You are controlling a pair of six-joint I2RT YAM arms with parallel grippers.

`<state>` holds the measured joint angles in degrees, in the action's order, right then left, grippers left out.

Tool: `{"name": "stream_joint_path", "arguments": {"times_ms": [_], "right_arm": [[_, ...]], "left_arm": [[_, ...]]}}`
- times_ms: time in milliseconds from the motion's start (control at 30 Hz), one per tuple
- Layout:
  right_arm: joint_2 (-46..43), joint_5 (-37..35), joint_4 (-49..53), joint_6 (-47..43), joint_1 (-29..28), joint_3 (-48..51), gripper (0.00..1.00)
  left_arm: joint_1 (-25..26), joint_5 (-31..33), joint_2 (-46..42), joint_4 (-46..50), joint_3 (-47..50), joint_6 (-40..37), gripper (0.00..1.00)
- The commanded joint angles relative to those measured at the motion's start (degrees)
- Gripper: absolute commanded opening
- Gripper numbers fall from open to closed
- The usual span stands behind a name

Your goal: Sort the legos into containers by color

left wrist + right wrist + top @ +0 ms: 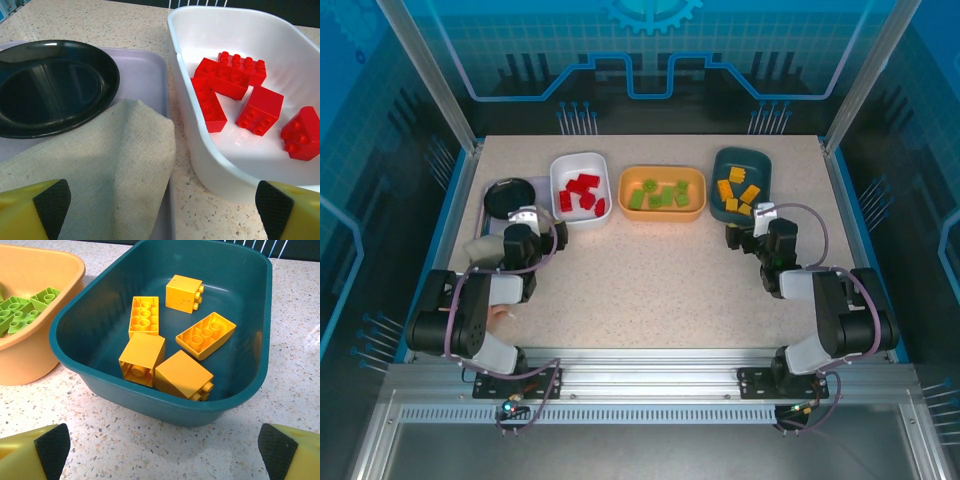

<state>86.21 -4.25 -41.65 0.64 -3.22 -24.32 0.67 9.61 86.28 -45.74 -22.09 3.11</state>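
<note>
So both pincers were spread wide with nothing between the pads. The left pincer (162, 207) hung low just in front of the white bowl (200, 150), with one pad over a beige cloth (115, 165) and the other over the bare desk. That cloth was draped over the edge of a pale lavender tray (145, 70), which also carried a black round dish (50, 90). The red legos (225, 80) were all lying inside the white bowl, about five as far as I could count, bunched toward its middle and some touching each other. The right pincer (164, 449) sat over the bare speckled desk (150, 440), just on the near side of the dark teal bowl (165, 407). Five yellow-orange legos (144, 315) were in there, a couple tipped on their sides, and the two nearest ones leaned together. In the overhead view the orange bowl (662, 215) stood between the white and teal ones, the three lined up in a row along the far part of the desk. The green legos (660, 195) were piled in it. I didn't spot any brick loose on the desk.
</note>
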Motion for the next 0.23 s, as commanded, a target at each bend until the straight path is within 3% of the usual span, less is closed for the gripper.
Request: {"name": "stream_joint_path", "arguments": {"times_ms": [0,200], "right_arm": [[0.08,0.05,-1.7,-0.92,-0.34,-0.38,1.0],[-0.04,0.22,-1.88,-0.89,-0.21,-0.2,1.0]], "left_arm": [[0.26,-1.17,0.55,0.29,-1.46,-1.75,0.99],[0.3,-2.24,0.55,0.74,-1.67,-2.22,0.99]]}}
